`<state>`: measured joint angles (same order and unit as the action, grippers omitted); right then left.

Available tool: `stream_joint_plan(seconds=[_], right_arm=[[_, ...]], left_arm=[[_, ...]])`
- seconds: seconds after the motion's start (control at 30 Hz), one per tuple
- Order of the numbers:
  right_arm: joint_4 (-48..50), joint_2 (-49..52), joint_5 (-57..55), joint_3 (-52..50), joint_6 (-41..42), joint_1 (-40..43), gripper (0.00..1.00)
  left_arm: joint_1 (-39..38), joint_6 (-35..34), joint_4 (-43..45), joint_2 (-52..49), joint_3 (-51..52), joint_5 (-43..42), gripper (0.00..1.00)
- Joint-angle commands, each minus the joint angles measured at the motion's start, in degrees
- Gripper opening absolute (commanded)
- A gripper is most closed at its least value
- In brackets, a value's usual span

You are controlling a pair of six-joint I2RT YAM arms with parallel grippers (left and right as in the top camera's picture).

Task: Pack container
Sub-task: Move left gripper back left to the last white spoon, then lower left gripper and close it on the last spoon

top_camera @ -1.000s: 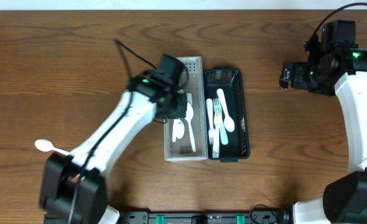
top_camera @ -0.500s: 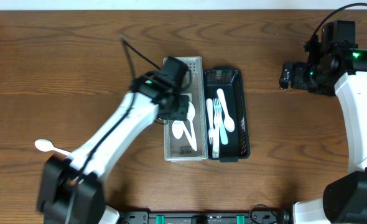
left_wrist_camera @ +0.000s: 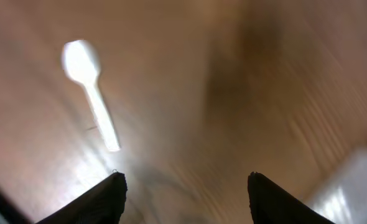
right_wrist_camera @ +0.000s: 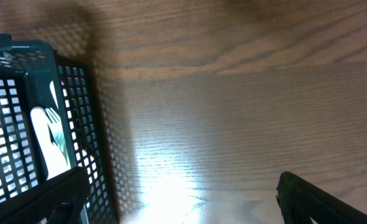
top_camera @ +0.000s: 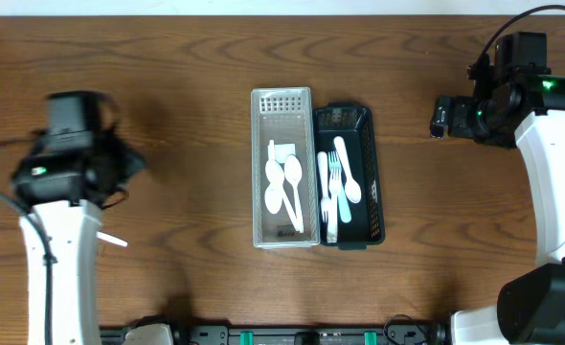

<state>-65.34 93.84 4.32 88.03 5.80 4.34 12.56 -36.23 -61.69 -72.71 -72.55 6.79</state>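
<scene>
Two claws spread, nothing gripped; my left gripper hangs over the table, a loose white spoon just ahead. Farther off, the clear tray holding spoons touches the dark basket; my right gripper hovers near that basket.

Overhead view: the left arm covers most of the spoon; only the handle end shows.

Left wrist view: the whole frame is motion-blurred. The left gripper is cut off by the bottom edge. A pale shape in the lower right corner cannot be identified.

Right wrist view: the basket is cut off by the left edge. The white utensil behind its mesh cannot be identified.
</scene>
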Motion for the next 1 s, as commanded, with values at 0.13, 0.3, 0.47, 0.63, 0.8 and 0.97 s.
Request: stream_joint_plan(seconds=[0.13, 0.3, 0.47, 0.63, 0.8, 0.97], right_arm=[[-0.1, 0.3, 0.0, -0.2, -0.7, 0.5, 0.99], [-0.1, 0.3, 0.0, -0.2, -0.7, 0.5, 0.99], [-0.2, 0.3, 0.0, -0.2, -0.7, 0.5, 0.99], [-0.2, 0.3, 0.0, -0.2, -0.8, 0.5, 0.99], [-0.2, 0.3, 0.0, -0.2, -0.8, 0.5, 0.99], [-0.2, 0.3, 0.0, -0.2, -0.8, 0.5, 0.99]], left_arm=[[15.3, -6.9, 4.6, -6.6, 9.2, -2.0, 0.77], [20.8, -6.4, 9.5, -13.0, 13.6, -2.7, 0.82], [23.5, -0.1, 14.4, -20.9, 14.4, -5.0, 0.82], [25.1, 2.8, 18.5, -27.0, 14.4, -9.8, 0.82], [25.4, 3.0, 20.2, -30.5, 14.4, -10.7, 0.82], [25.4, 5.7, 22.5, -32.1, 14.4, -10.7, 0.82]])
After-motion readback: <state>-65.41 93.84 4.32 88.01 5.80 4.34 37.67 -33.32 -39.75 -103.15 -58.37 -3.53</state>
